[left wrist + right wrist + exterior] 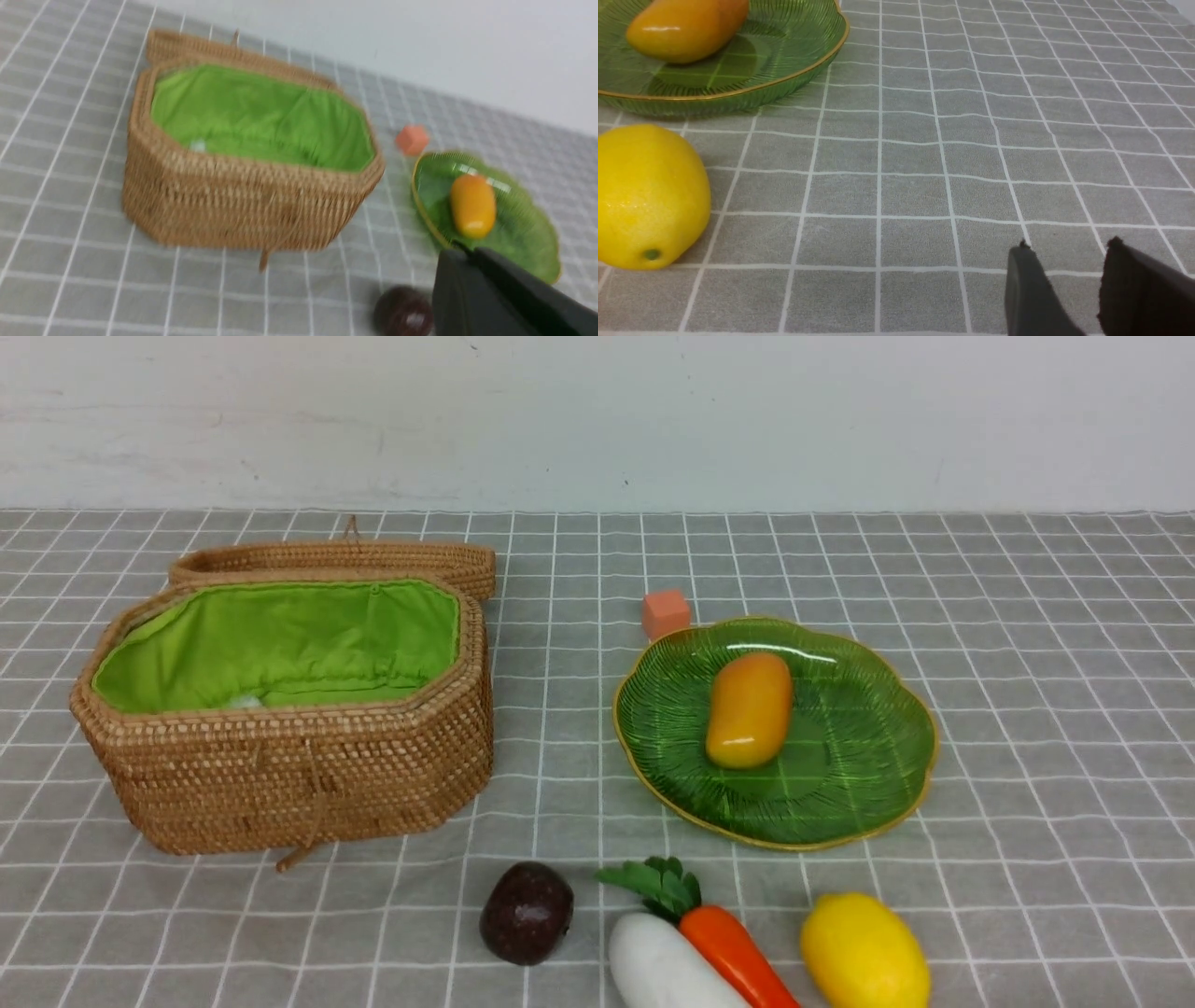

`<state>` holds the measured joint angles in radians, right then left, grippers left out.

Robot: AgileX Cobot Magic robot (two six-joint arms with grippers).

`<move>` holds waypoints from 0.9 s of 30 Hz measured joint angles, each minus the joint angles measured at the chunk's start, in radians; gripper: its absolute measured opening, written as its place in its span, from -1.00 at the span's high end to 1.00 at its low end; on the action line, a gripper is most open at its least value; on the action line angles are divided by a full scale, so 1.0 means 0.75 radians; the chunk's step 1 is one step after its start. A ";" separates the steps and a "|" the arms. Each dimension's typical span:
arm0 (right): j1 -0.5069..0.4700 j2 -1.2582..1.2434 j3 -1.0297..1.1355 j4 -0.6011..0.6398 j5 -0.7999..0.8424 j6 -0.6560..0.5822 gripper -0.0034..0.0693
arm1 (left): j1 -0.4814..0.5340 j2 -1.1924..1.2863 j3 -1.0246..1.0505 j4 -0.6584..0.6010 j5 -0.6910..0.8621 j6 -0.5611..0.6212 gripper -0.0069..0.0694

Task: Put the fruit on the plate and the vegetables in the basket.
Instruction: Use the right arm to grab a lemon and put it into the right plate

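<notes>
The mango (749,709) lies on the plate (868,765). The lemon (864,952), carrot (738,957), radish (663,975) and maroon fruit (527,912) sit on the worktop (1027,663) on the plate's near side, with the carrot's leafy top closest to its rim. The basket (299,784) stands open to the plate's left and a cube (666,613) sits just behind the plate; the left fingers (467,289) are pressed together on nothing, and the right fingers (1031,289) stand apart and empty over bare worktop, well away from the plate.
</notes>
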<state>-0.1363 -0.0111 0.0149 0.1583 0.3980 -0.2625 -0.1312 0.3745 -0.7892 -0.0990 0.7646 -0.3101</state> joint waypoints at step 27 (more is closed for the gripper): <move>0.000 0.000 0.000 0.001 0.000 0.000 0.24 | 0.066 -0.180 0.380 0.194 -0.337 0.016 0.85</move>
<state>-0.1363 -0.0111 0.0149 0.1594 0.3980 -0.2625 -0.0817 0.2395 -0.5043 0.0467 0.5121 -0.2982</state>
